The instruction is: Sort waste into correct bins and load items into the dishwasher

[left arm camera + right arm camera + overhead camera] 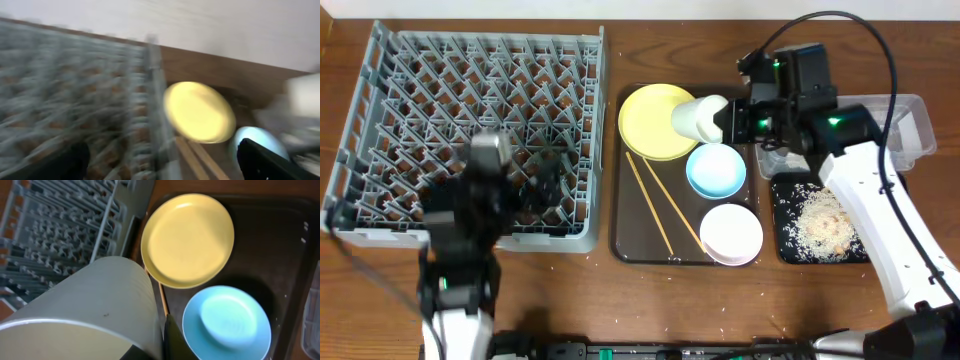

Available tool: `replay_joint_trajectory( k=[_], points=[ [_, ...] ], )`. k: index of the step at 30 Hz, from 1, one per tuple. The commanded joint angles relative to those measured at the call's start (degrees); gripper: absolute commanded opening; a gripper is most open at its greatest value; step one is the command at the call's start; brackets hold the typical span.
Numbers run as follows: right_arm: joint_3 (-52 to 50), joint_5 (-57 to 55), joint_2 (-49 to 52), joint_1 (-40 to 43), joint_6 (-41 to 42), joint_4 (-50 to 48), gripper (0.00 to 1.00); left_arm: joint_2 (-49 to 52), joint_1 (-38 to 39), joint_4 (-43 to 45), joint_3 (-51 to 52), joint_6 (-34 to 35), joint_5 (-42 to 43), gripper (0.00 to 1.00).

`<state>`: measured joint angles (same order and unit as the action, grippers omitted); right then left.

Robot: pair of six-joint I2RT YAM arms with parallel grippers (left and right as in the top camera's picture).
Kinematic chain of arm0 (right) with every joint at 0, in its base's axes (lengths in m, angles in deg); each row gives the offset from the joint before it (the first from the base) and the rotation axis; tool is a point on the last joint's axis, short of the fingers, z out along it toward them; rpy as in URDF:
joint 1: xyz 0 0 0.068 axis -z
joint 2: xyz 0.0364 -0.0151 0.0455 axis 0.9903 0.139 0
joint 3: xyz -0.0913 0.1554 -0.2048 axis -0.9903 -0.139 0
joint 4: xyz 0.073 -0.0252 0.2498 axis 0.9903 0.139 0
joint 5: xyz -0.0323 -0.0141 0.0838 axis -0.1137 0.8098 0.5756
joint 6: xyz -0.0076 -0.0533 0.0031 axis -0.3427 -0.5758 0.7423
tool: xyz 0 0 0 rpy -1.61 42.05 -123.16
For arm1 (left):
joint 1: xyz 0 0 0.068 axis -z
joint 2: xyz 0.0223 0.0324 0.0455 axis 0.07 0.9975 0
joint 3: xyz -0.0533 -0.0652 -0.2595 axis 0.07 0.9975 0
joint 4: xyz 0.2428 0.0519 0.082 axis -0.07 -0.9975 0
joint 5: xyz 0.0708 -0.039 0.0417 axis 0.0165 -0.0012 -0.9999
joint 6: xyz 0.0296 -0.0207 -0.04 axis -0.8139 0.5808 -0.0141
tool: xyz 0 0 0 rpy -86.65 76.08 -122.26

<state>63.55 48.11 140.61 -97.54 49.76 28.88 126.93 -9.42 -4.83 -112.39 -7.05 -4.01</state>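
**Cup held aloft, bound for the rack**

The small white cup (700, 117) is clamped in the right pincer (727, 121) and tipped sideways, presumably for carriage to the dish rack (380, 100); the yellow plate (655, 125) lies beneath its far end, and the light blue bowl (716, 170) just beside; the left pincer (545, 178) is held wide above the rack, seemingly ready to receive; no writing can be read.

Dish rack (470, 100) left of serving tray (632, 225)
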Motion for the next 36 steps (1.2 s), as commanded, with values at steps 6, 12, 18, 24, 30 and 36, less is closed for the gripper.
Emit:
replay_joint_trajectory(
  k=[6,12,18,24,30,36],
  points=[
    [-0.2,9.16,1.14,2.34,1.25,-7.1,0.01,22.95,0.24,27.67,-7.26,32.13,38.8,0.94],
    [-0.22,19.56,6.47,1.62,2.51,-13.99,0.01,28.06,0.24,28.68,-7.19,70.12,40.98,0.94],
    [-0.24,39.17,14.99,1.16,3.78,-25.81,0.01,29.2,0.24,28.7,-7.15,72.81,44.41,0.94],
    [-0.24,53.57,22.82,-1.51,8.81,-42.99,0.01,29.2,0.24,28.7,-7.15,66.79,49.35,0.94],
    [-0.24,57.79,25.68,-5.46,13.25,-53.7,0.01,29.2,0.24,28.7,-7.04,56.15,52.19,0.93],
    [-0.24,58.23,25.68,-8.11,15.98,-60.41,0.01,29.22,0.24,28.7,-7.04,47.45,58.31,0.95]
  ],
)
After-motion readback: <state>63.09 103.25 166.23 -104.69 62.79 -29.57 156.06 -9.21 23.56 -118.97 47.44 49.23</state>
